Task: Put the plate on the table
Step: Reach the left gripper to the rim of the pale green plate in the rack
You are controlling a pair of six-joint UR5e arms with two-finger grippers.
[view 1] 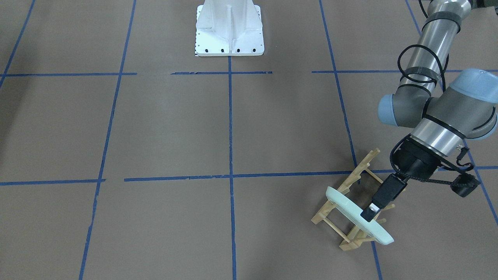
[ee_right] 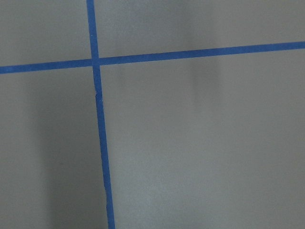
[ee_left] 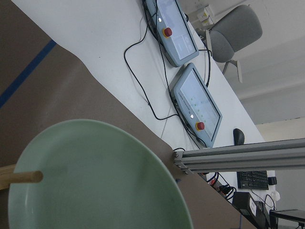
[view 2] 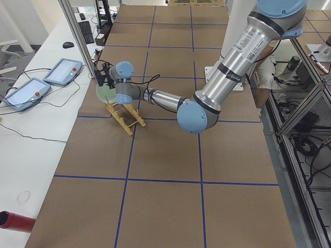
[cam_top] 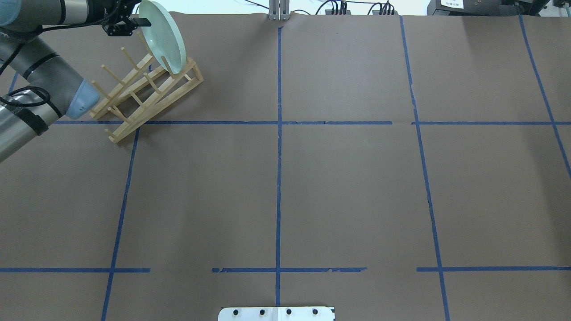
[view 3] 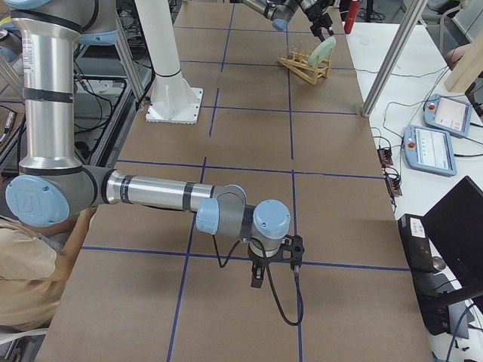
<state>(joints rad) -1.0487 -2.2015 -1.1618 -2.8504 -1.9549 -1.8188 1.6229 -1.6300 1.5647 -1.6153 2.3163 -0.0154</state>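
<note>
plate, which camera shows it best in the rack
Overhead exterior: the plate shows nearly whole, leaning between pegs of the rack. Front-facing shows it nearly edge-on; the left wrist view crops it; both side views show it small and distant.

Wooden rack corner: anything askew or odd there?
Nothing damaged or spilled. The light wooden peg rack sits diagonal to the blue tape grid on the brown table, and the pale mint-green round plate leans tilted in its end slot, left gripper at the rim.

The left gripper [view 1: 368, 212] is closing on the rim of the plate [view 1: 345, 205], which leans tilted in the wooden rack [view 1: 352, 243]
</note>
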